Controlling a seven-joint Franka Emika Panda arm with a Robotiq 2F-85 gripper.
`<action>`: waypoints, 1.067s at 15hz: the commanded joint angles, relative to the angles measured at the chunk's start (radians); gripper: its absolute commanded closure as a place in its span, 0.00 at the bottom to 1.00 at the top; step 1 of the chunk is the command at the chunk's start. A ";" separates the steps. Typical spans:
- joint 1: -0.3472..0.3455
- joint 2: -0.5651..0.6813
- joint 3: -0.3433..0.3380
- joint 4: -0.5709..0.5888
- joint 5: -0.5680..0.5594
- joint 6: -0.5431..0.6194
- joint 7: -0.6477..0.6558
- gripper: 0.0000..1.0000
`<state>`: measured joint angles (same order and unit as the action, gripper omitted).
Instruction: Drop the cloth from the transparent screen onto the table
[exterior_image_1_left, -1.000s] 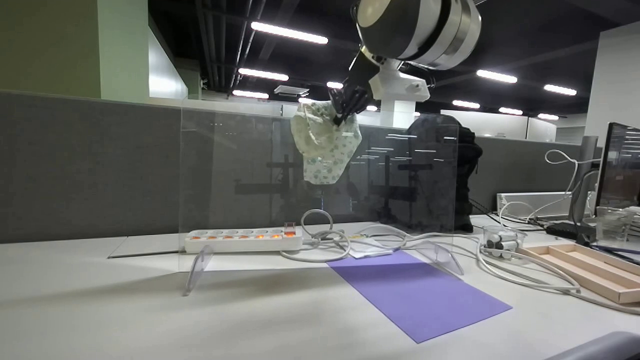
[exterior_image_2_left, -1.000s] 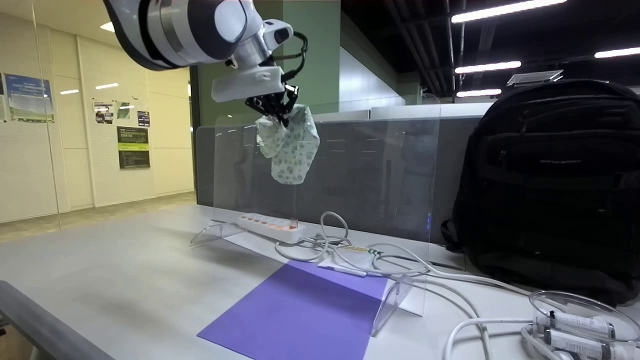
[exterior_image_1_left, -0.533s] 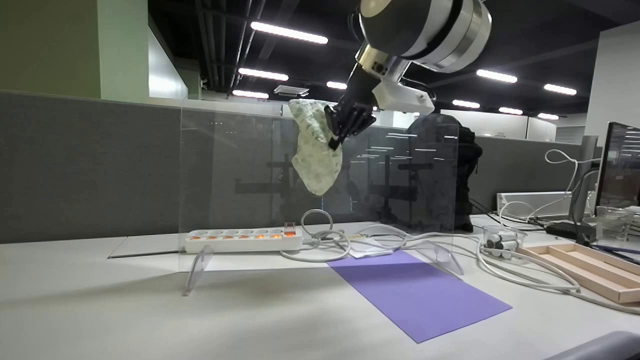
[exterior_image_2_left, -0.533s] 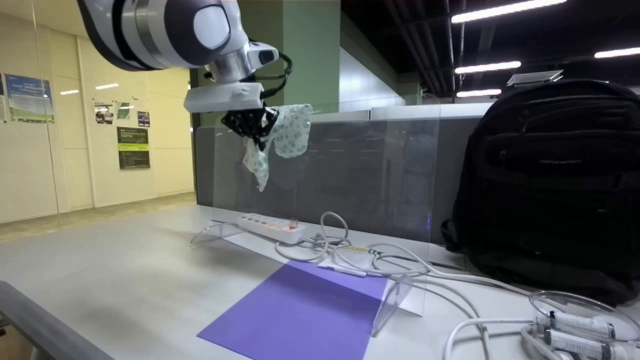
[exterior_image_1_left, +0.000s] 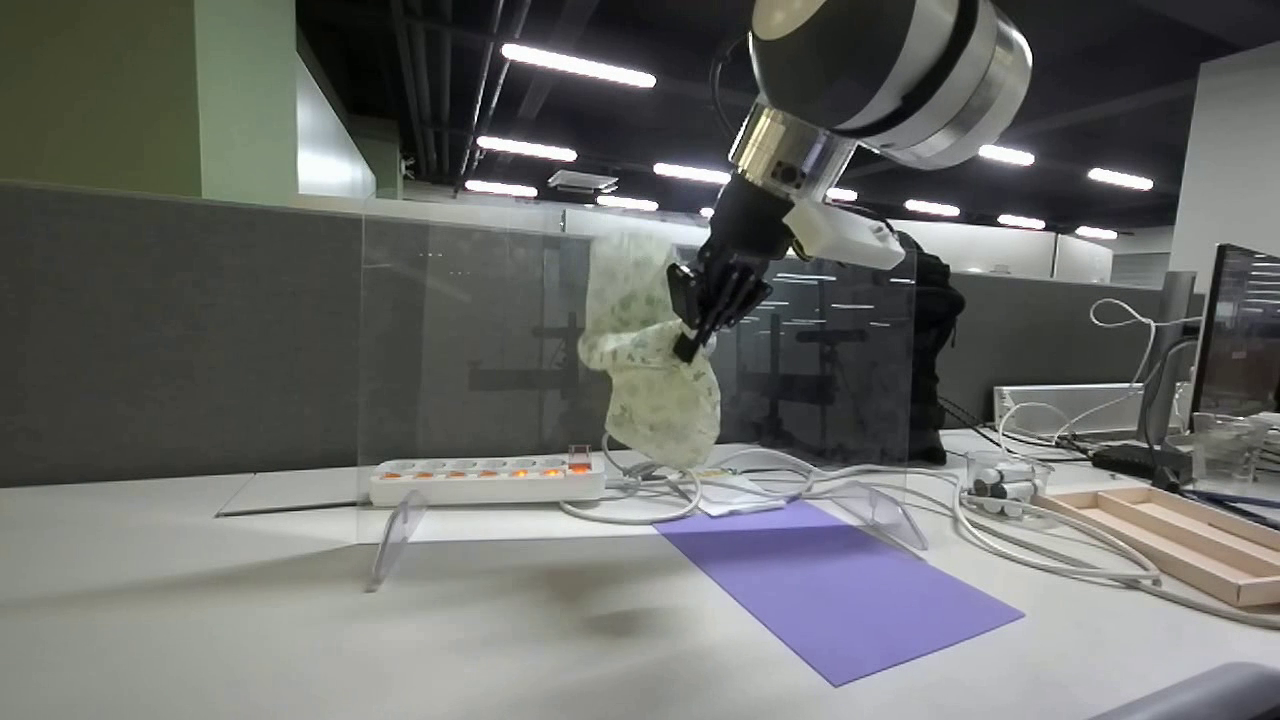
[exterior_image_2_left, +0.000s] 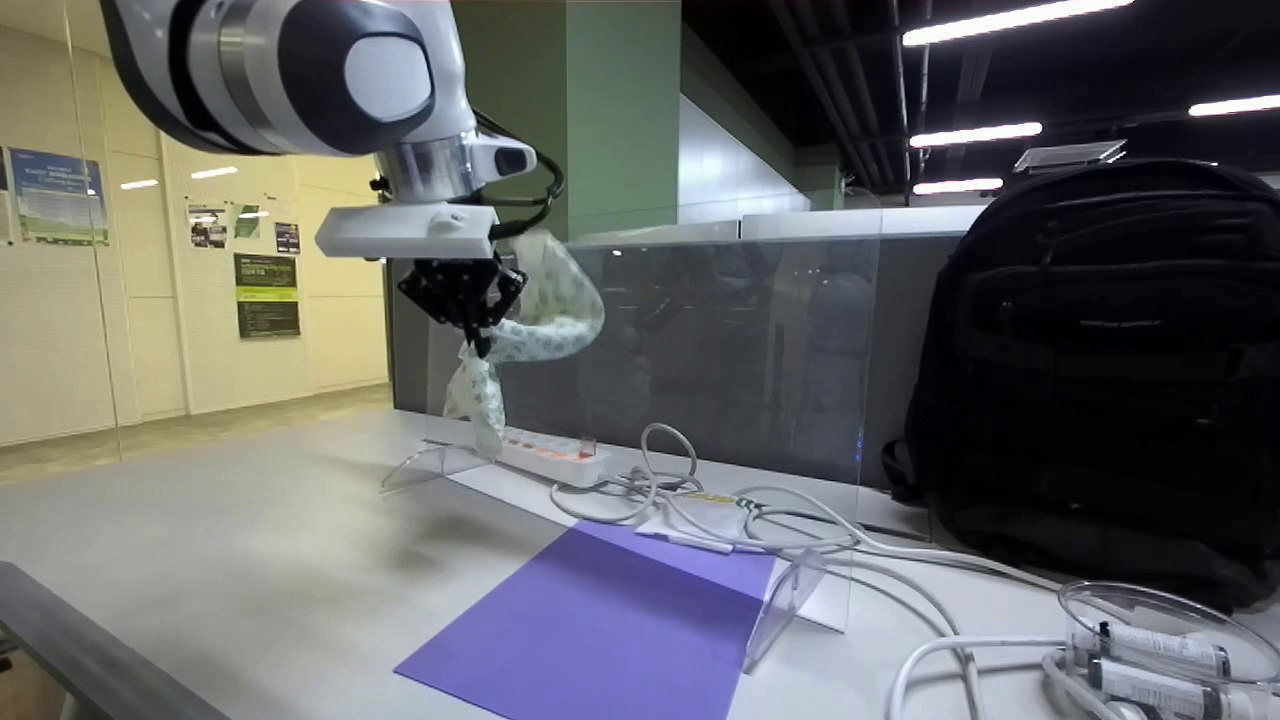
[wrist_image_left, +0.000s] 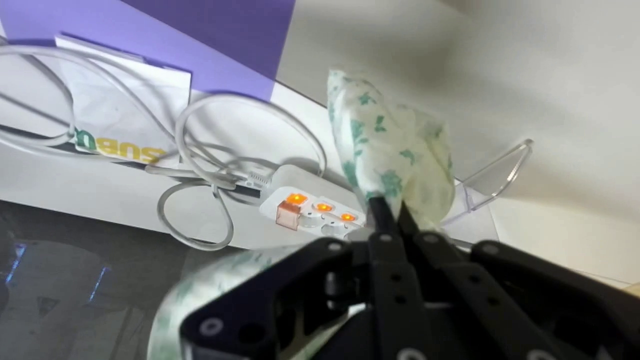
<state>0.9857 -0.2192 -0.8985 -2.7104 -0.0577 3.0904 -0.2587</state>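
The pale cloth with a green pattern hangs from my gripper in both exterior views (exterior_image_1_left: 665, 410) (exterior_image_2_left: 476, 400). My gripper (exterior_image_1_left: 688, 346) (exterior_image_2_left: 482, 344) is shut on it, well above the white table (exterior_image_1_left: 230, 630). One part droops below the fingertips. Another part bulges up behind the gripper, beside the transparent screen (exterior_image_1_left: 470, 370) (exterior_image_2_left: 720, 350); I cannot tell whether it touches the screen. In the wrist view, the fingertips (wrist_image_left: 391, 205) pinch the cloth (wrist_image_left: 390, 135), and more cloth shows at lower left. The screen stands upright on clear feet.
A white power strip (exterior_image_1_left: 487, 486) lies behind the screen, with looped white cables and a paper packet (wrist_image_left: 125, 105). A purple sheet (exterior_image_1_left: 840, 590) lies partly under the screen. A black backpack (exterior_image_2_left: 1100, 400), a clear cup of vials (exterior_image_2_left: 1160, 650) and a wooden tray (exterior_image_1_left: 1180, 540) stand nearby.
My gripper has moved down, and to the left in one exterior view. The cloth has come down with it from the level of the screen's top edge.
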 joint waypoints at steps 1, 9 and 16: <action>0.023 -0.043 -0.034 -0.021 0.010 -0.027 -0.033 0.99; 0.034 -0.044 -0.058 -0.021 0.014 -0.073 -0.058 0.72; 0.035 -0.026 -0.062 -0.018 0.032 -0.092 -0.060 0.31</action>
<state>1.0059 -0.2291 -0.9450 -2.7250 -0.0408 3.0121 -0.3109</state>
